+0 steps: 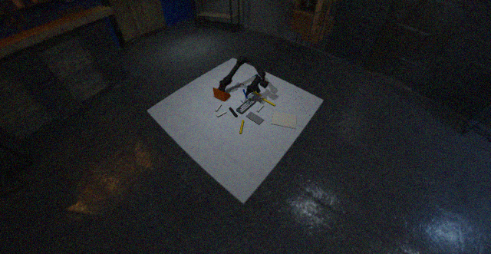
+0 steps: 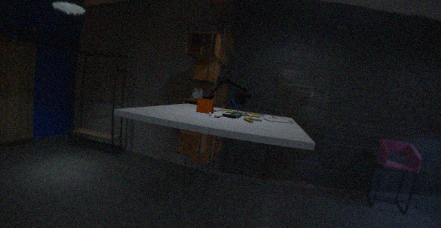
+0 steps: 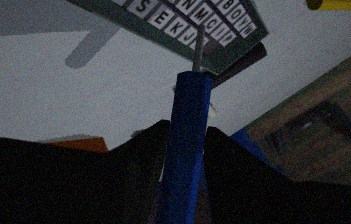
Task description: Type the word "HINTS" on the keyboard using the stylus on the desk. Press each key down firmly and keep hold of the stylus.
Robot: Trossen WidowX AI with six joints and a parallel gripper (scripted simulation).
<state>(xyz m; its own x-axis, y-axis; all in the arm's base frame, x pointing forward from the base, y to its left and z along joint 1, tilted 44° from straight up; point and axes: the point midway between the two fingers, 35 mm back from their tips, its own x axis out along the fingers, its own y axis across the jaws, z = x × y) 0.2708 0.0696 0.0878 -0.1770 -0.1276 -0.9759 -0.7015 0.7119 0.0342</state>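
On our white rectangular worktop (image 1: pixel 230 150) (image 2: pixel 213 125), the dark-framed keyboard with pale lettered keys (image 1: pixel 241 110) (image 2: pixel 231 116) (image 3: pixel 166 40) is partly cut off in the wrist view. Our black hand (image 3: pixel 187 131) is narrowly closed around the blue stylus (image 1: pixel 245 93) (image 2: pixel 234 103) (image 3: pixel 188 115); we cannot tell whether its tip touches a key.

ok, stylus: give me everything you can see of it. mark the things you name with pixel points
The stylus (image 1: pixel 245 93) (image 2: pixel 234 104) (image 3: pixel 190 115) has a straight, faceted blue barrel, plastic by its look, and a thin grey tip, possibly metal. It's clamped between the black fingers of the tool (image 1: pixel 248 90) (image 2: pixel 238 100) (image 3: pixel 188 131) and tilted in the exterior view. In the wrist view the tip overlaps the keyboard (image 1: pixel 241 111) (image 2: pixel 231 116) (image 3: pixel 222 59) beside the J key; can't tell if it touches. The barrel's rear end isn't clear.
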